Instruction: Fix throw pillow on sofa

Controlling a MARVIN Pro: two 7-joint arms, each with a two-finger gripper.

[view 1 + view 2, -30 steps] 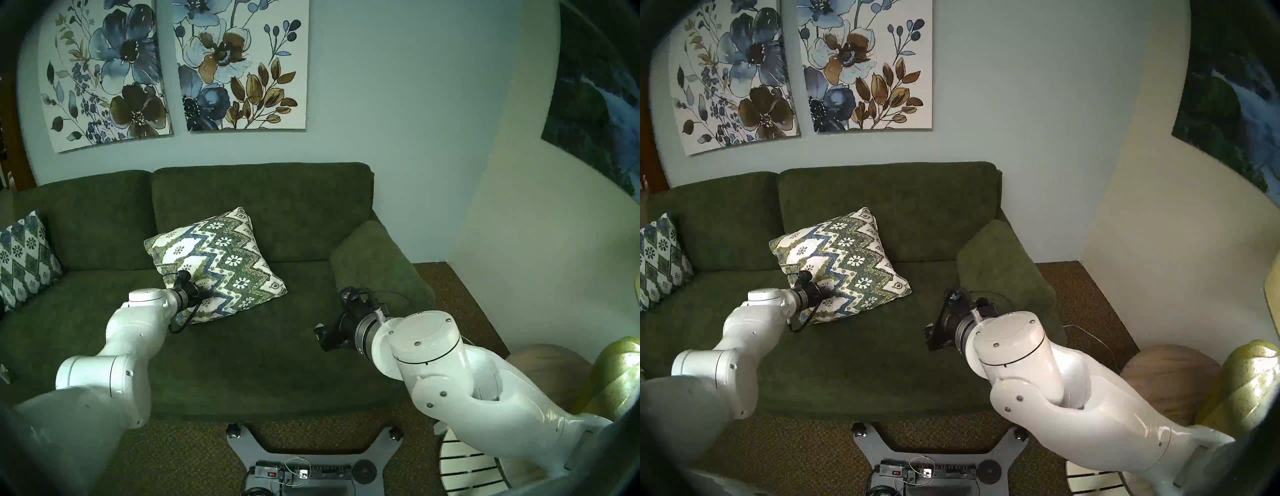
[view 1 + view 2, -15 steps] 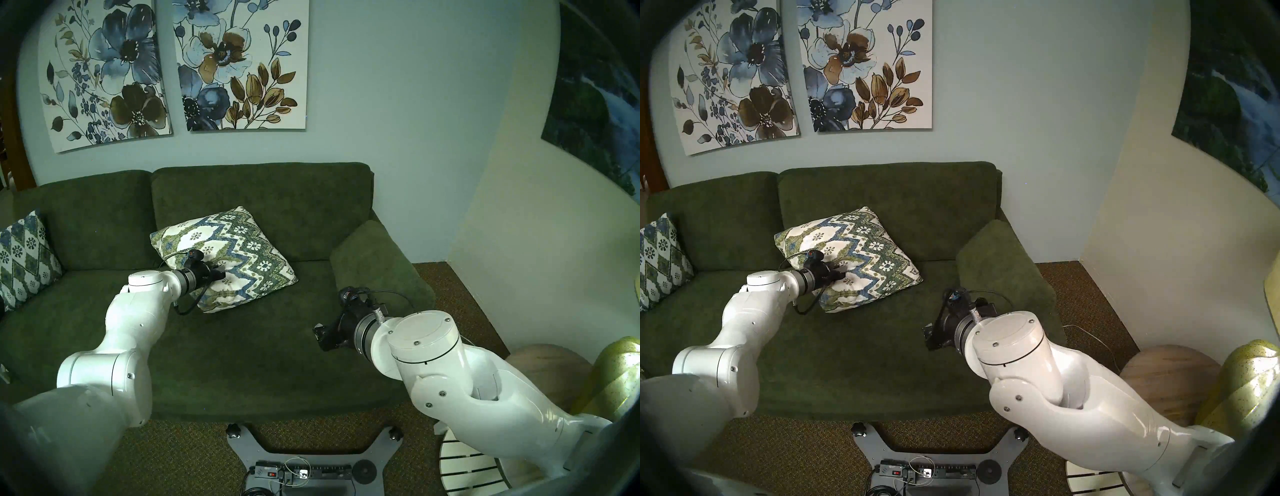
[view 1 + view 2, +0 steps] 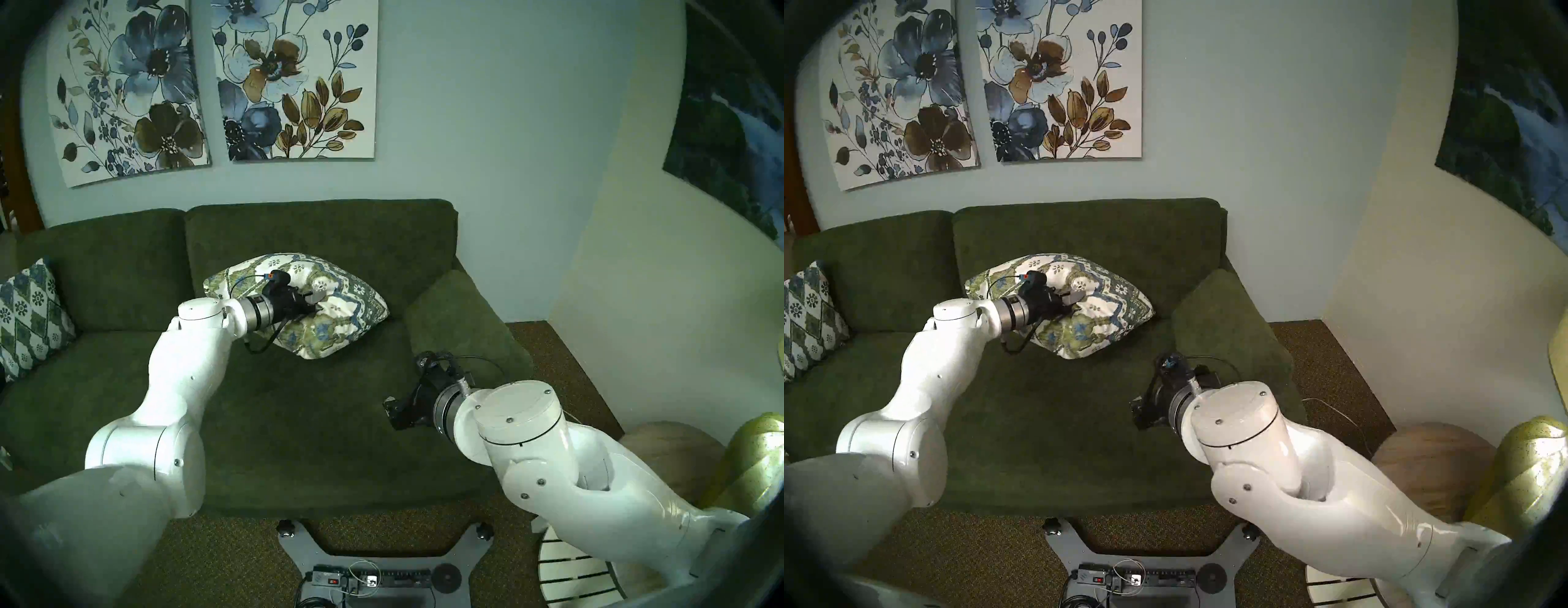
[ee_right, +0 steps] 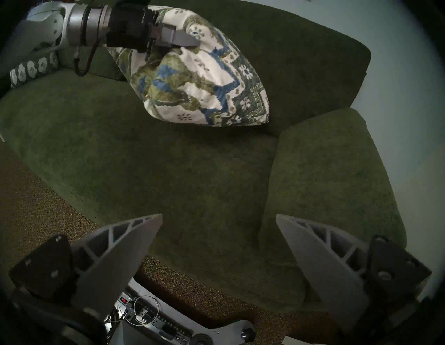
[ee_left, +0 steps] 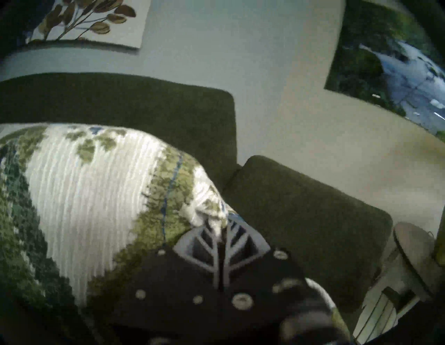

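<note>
The throw pillow (image 3: 339, 310) is cream with green and blue bands. It hangs clear of the seat of the dark green sofa (image 3: 297, 424), in front of the right back cushion. My left gripper (image 3: 316, 297) is shut on a pinch of its fabric near the middle. The left wrist view shows the fingers (image 5: 231, 241) closed together on the pillow (image 5: 84, 192). The right wrist view shows the pillow (image 4: 204, 84) tilted, one corner pointing down, with my left gripper (image 4: 178, 41) on it. My right gripper (image 4: 219, 216) is open and empty above the seat's front right (image 3: 392, 409).
A bluer diamond-patterned pillow (image 3: 29, 314) leans at the sofa's left end. The green right armrest (image 3: 462, 327) is just right of the held pillow. A round wooden side table (image 3: 670, 446) and a yellow-green object (image 3: 755, 458) stand at the right. My base (image 3: 373, 564) sits on the carpet.
My left arm has lifted the pillow off the seat and carried it up and to the right. The pillow has tilted and now shows more of its leaf-patterned face. The right arm has not moved.
</note>
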